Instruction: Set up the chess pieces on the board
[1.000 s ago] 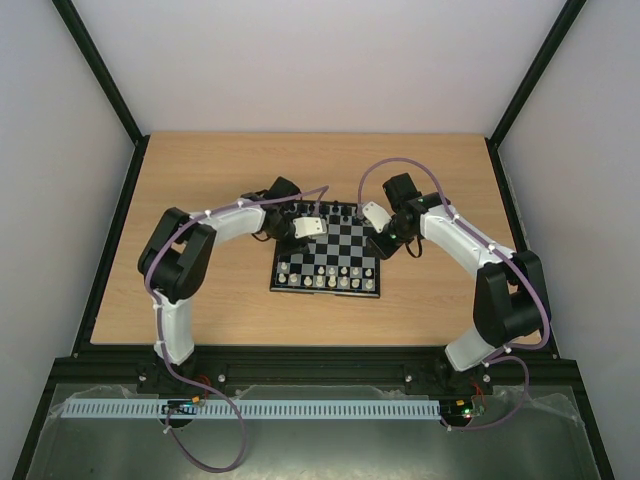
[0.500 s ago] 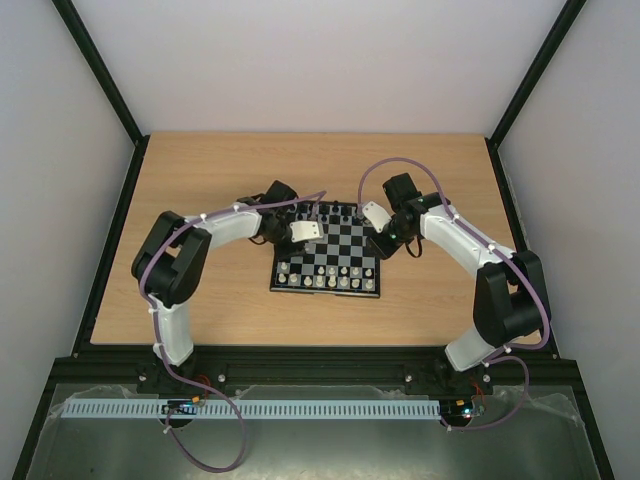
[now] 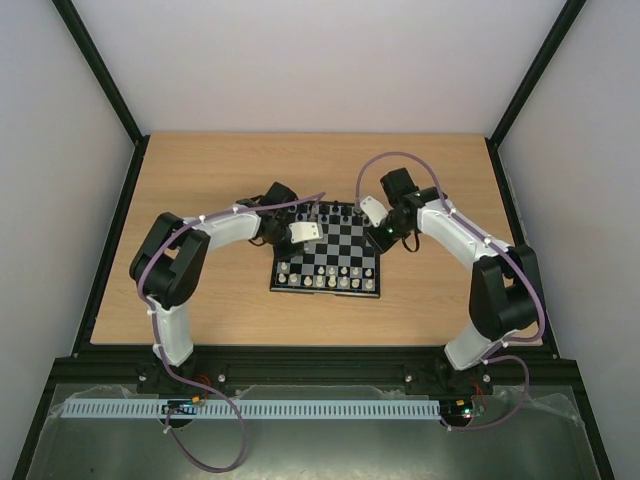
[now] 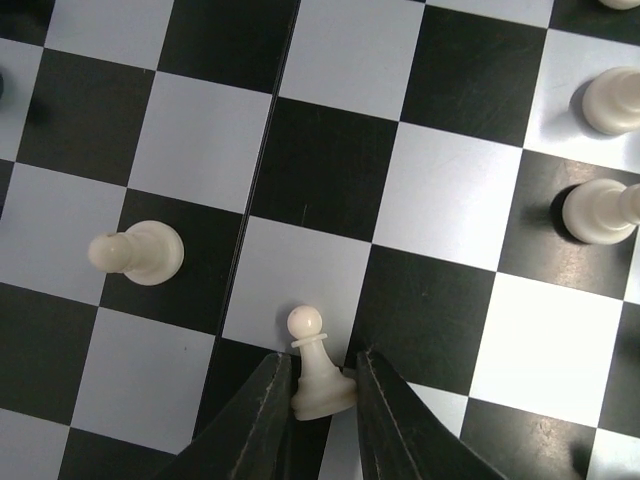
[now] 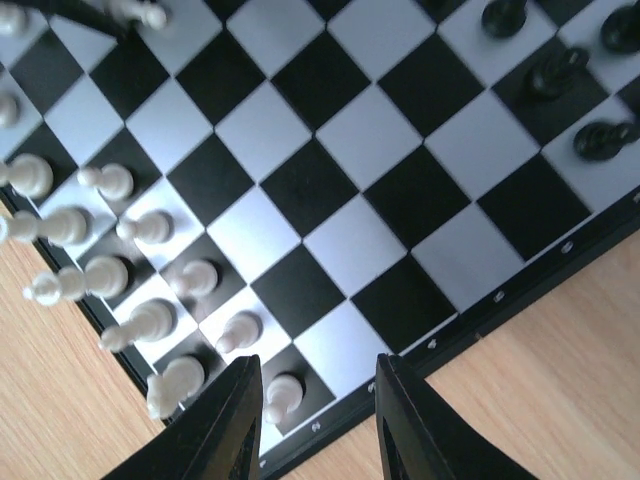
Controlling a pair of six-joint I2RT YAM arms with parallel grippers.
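Chess pieces [image 3: 325, 276] partly set on the board [image 3: 342, 248], black side apparently unfinished; left hand [image 4: 322, 364] grasping a white pawn [image 4: 312, 350], right hand [image 5: 315, 367] released.

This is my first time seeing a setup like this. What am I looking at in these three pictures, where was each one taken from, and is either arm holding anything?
You are looking at two robot arms, the left arm and the right arm, bolted at the near edge of a wooden table. The wide picture comes from a fixed camera above and behind them. The two close-ups come from small cameras on the wrists, each looking down past that arm's own fingers.

On the table lies a small chessboard. The white pieces stand along its near side and the black pieces along its far side.

In the left wrist view, the left end effector has its fingers against both sides of a white pawn at its base, gripping it. The right end effector is open and empty above a corner of the board.
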